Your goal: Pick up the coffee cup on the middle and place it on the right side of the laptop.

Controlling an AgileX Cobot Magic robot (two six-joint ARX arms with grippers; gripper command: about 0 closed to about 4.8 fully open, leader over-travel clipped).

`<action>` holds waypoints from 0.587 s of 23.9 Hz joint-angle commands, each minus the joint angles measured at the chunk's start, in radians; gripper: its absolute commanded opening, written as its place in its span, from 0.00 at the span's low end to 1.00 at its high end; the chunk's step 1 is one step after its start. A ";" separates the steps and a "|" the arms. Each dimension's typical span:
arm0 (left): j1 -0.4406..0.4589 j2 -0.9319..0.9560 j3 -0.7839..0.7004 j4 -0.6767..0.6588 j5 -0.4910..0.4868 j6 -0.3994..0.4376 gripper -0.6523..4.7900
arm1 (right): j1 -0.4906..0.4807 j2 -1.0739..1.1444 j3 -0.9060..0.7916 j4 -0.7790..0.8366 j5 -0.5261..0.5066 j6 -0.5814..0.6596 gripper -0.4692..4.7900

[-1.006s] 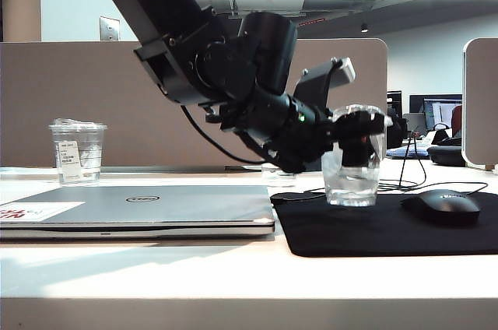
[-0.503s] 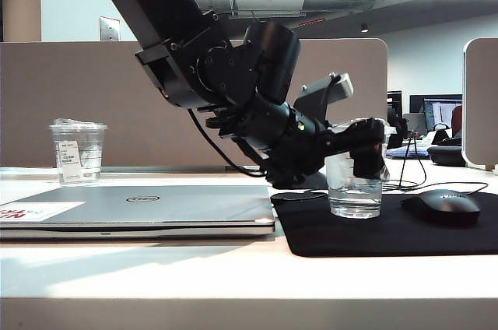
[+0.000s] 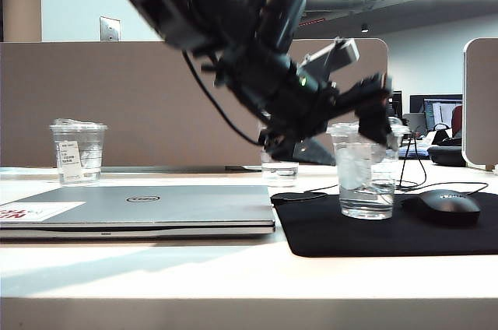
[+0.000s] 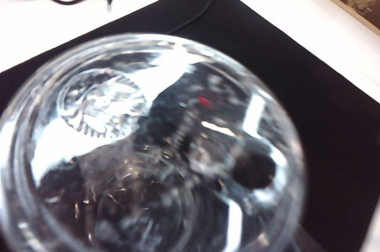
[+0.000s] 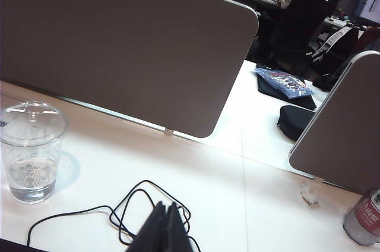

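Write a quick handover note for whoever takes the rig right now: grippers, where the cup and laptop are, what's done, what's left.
Left gripper: open, still around the coffee cup, holding nothing.
Right gripper: shut, empty, off to the side above the cables.
Coffee cup: upright on the black mouse pad, right of the closed laptop, beside the mouse.
Done: cup placed and released.
Left: lift the left arm clear without knocking the cup.

Left pincer (image 3: 379, 108) open, right pincer (image 5: 161, 228) closed
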 commanded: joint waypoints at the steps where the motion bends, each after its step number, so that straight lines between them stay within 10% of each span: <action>1: -0.024 -0.079 0.004 -0.195 -0.010 0.016 1.00 | 0.000 -0.025 0.006 0.001 0.009 0.000 0.08; 8: -0.037 -0.198 0.004 -0.615 -0.024 0.027 1.00 | 0.000 -0.086 0.006 -0.084 0.009 0.001 0.08; 14: -0.037 -0.402 0.004 -0.811 -0.024 0.047 0.40 | 0.000 -0.172 0.006 -0.234 0.008 0.013 0.08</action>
